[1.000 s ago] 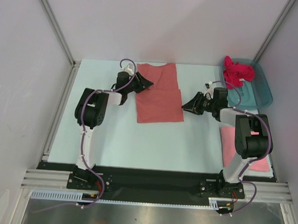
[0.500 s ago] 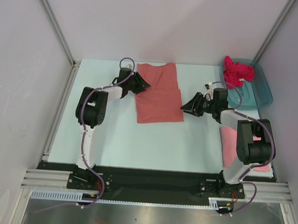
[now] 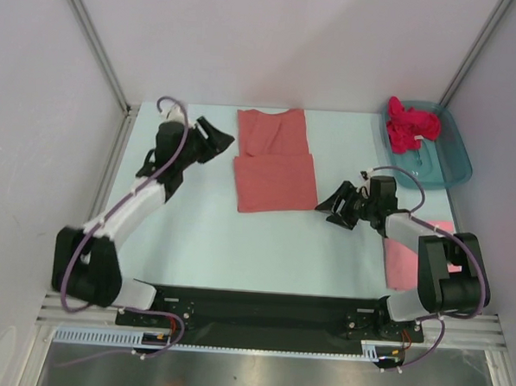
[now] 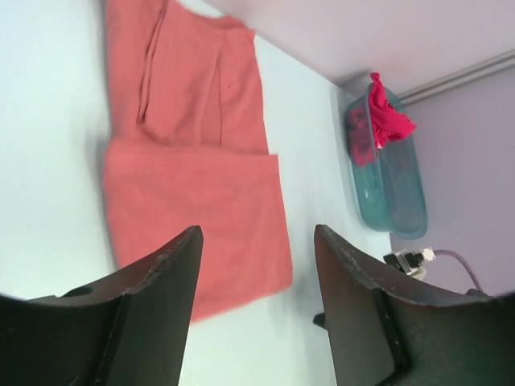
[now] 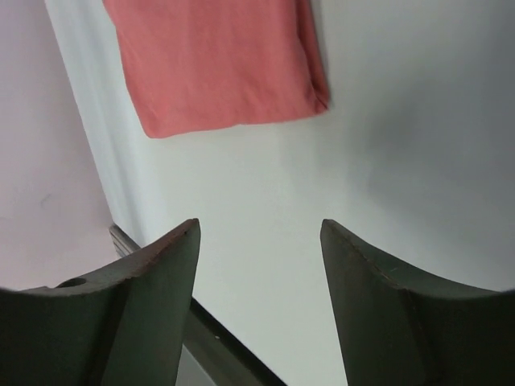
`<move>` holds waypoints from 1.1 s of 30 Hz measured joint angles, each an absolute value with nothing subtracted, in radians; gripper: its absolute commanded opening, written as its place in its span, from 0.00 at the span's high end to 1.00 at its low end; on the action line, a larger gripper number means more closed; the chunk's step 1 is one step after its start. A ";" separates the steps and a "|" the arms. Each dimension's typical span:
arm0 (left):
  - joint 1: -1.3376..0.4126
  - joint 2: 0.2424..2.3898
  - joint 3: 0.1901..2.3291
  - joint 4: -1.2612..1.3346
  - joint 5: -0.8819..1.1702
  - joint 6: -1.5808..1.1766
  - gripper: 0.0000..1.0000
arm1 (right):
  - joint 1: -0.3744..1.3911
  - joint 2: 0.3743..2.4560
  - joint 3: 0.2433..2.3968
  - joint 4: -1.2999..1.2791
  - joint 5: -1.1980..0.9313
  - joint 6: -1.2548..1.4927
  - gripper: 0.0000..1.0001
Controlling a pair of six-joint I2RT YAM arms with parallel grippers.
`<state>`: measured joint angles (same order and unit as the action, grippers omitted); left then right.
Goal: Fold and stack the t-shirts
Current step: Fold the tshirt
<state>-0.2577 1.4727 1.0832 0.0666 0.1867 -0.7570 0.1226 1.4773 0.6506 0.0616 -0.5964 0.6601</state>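
A salmon-coral t-shirt lies flat at the table's middle back, its lower half folded up into a neat rectangle; it also shows in the left wrist view and the right wrist view. My left gripper hangs open just left of the shirt's upper part, holding nothing. My right gripper is open and empty, right of the shirt's near corner. A lighter pink t-shirt lies folded under my right arm. A bright magenta t-shirt sits crumpled in the tub.
The teal plastic tub stands at the back right corner, also in the left wrist view. Grey walls close the table on three sides. The black rail with the arm bases runs along the near edge.
Both grippers have opened wider and the left one has drawn away from the salmon shirt. The left arm has stretched out to the left; the right gripper has slid toward the near edge.
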 measured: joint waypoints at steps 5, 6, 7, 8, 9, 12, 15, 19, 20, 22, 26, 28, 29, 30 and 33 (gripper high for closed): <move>-0.352 1.204 0.663 0.204 0.086 -0.954 0.37 | 0.141 1.422 0.542 0.133 -0.490 0.807 0.34; -0.398 1.195 0.592 0.212 0.059 -1.001 0.36 | 0.153 1.420 0.530 0.142 -0.460 0.840 0.35; -0.447 1.197 0.534 0.213 0.026 -1.047 0.36 | 0.168 1.421 0.523 0.147 -0.429 0.868 0.36; -0.496 1.205 0.491 0.203 -0.010 -1.090 0.36 | 0.184 1.422 0.522 0.150 -0.401 0.896 0.36; -0.540 1.217 0.465 0.187 -0.039 -1.139 0.36 | 0.202 1.424 0.522 0.158 -0.371 0.923 0.36; -0.602 1.275 0.465 0.154 -0.104 -1.268 0.37 | 0.245 1.444 0.522 0.191 -0.299 0.990 0.38; -0.609 1.348 0.482 0.155 -0.163 -1.382 0.40 | 0.272 1.485 0.529 0.205 -0.252 1.034 0.39; -0.608 1.456 0.481 0.204 -0.205 -1.522 0.42 | 0.294 1.530 0.559 0.233 -0.205 1.075 0.41; -0.608 1.478 0.489 0.227 -0.208 -1.551 0.44 | 0.298 1.539 0.564 0.242 -0.196 1.083 0.41; -0.608 1.525 0.520 0.242 -0.211 -1.610 0.47 | 0.307 1.553 0.572 0.257 -0.175 1.099 0.41; -0.608 1.591 0.563 0.256 -0.215 -1.719 0.50 | 0.318 1.574 0.585 0.276 -0.131 1.125 0.43; -0.608 1.602 0.570 0.252 -0.216 -1.757 0.52 | 0.320 1.584 0.587 0.290 -0.120 1.138 0.44; -0.608 1.608 0.577 0.245 -0.216 -1.776 0.53 | 0.321 1.588 0.588 0.296 -0.112 1.147 0.44; -0.608 1.615 0.585 0.241 -0.216 -1.791 0.53 | 0.321 1.594 0.589 0.303 -0.107 1.157 0.44; -0.607 1.624 0.592 0.232 -0.218 -1.831 0.54 | 0.322 1.609 0.594 0.321 -0.091 1.188 0.45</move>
<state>-0.6075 1.6241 0.5919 0.2317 -0.2180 -1.8305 0.3218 1.6089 0.5938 0.3214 -0.0906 1.1877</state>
